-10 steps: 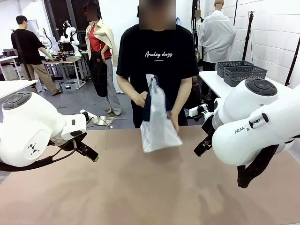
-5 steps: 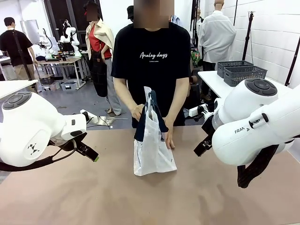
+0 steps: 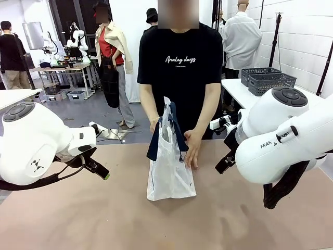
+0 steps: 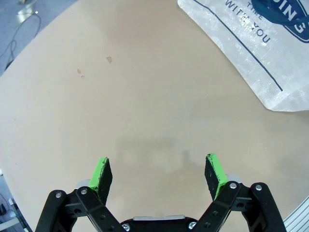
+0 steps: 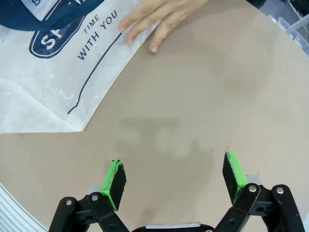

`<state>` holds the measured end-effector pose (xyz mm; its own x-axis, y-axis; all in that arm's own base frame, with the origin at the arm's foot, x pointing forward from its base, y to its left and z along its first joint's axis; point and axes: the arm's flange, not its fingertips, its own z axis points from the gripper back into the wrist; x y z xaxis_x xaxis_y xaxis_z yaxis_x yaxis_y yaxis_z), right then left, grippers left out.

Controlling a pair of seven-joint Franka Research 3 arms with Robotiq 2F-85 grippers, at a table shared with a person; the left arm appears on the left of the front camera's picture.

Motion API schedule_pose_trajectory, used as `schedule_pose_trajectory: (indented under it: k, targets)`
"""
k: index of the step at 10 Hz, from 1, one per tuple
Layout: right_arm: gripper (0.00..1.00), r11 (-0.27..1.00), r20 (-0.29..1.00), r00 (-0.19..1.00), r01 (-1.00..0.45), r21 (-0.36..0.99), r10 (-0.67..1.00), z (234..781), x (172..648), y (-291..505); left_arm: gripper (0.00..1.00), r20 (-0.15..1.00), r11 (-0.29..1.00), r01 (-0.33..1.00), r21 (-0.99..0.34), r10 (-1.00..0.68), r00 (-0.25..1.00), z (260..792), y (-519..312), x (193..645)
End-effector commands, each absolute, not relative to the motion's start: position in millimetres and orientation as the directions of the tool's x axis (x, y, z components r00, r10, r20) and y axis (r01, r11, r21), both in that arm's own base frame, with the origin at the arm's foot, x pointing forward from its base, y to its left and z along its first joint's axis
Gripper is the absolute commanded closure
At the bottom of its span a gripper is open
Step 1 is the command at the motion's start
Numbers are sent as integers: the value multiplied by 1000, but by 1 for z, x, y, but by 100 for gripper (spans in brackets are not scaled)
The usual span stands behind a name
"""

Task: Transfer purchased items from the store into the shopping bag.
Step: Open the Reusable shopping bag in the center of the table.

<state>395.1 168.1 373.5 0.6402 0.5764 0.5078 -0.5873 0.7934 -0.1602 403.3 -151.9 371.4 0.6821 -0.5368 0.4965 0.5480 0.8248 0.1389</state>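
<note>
**Shopping bag** (image 3: 169, 164): white plastic with navy handles and navy print. It stands upright near the middle of the tabletop's (image 3: 104, 219) far edge, steadied by a person's hand (image 3: 193, 149) on its side.

**Left gripper** (image 4: 158, 165): fingers spread wide, grasping nothing, over bare tabletop toward the left edge.

**Right gripper** (image 5: 174, 166): likewise spread and empty, toward the right edge.

**Hazard:** the bag is limp and its mouth looks pinched together. Unsupported, it would likely slump. Goods dropped at it could slide off onto the tabletop.
</note>
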Motion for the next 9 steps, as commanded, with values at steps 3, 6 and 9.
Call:
schedule_pose_trajectory:
  k: [3, 6, 9]
  targets:
    - [0, 793, 508, 640, -587, -160, 576, 373, 395, 168, 0, 497, 826, 546, 138, -535, 683, 371, -151, 404]
    - [0, 793, 508, 640, -587, -160, 576, 373, 395, 168, 0, 497, 826, 546, 138, -535, 683, 371, -151, 404]
    - [0, 793, 508, 640, -587, -160, 576, 373, 395, 168, 0, 497, 826, 546, 138, -535, 683, 371, -151, 404]
